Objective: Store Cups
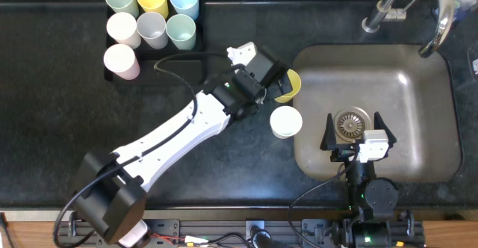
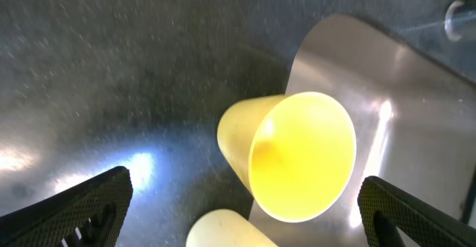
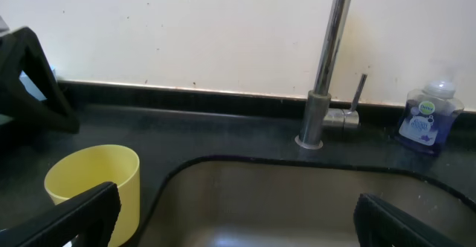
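A yellow cup [image 1: 290, 87] [image 2: 301, 158] [image 3: 95, 181] stands upright on the black counter at the sink's left rim. My left gripper [image 1: 277, 78] [image 2: 245, 228] hovers open just above it, one finger [image 2: 82, 206] on each side and not touching it. A white cup [image 1: 286, 121] [image 2: 223, 232] stands beside the yellow one, nearer the arms' bases. A black cup rack [image 1: 196, 40] at the back left holds several pastel cups, with a pink cup [image 1: 122, 61] at its front left corner. My right gripper [image 1: 353, 132] [image 3: 238, 232] sits open and empty, high over the sink.
The steel sink [image 1: 418, 76] [image 3: 297, 202] fills the right side, with its drain [image 1: 351, 122] under the right gripper. A faucet [image 1: 388, 9] [image 3: 327, 61] rises behind it, and a soap bottle [image 3: 428, 120] stands at the back right. A black cable [image 1: 179, 60] loops near the rack.
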You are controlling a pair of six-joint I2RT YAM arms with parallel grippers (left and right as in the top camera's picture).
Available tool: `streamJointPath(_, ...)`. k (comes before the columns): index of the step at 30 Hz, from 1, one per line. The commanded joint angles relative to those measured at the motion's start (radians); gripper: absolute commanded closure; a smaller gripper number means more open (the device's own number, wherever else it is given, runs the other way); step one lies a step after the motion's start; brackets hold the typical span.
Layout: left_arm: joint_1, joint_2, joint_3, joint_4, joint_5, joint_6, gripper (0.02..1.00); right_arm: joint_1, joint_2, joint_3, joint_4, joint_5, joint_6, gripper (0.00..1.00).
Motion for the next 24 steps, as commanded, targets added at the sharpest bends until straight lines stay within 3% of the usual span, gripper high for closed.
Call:
streamJointPath(1,0.002,0.030,0.008,-0.001,0.074,-0.030,0.020,-0.006,-0.008,-0.013,0.005,-0.007,0.008,0.005)
streamJointPath(7,0.003,0.072,0.008,-0.010,0.125,-0.031,0.020,-0.006,-0.008,-0.013,0.005,-0.007,0.008,0.005)
streamJointPath(20,0.051,0.127,0.008,-0.007,0.124,-0.030,0.042,-0.006,-0.008,-0.013,0.005,-0.007,0.008,0.005)
streamJointPath(21,0.051,0.130,0.008,-0.003,0.124,-0.030,0.117,-0.006,-0.008,-0.013,0.005,-0.007,0.008,0.005)
streamJointPath(24,0.053,0.136,0.008,0.011,0.123,-0.030,0.617,-0.006,-0.008,-0.013,0.005,-0.007,0.008,0.007)
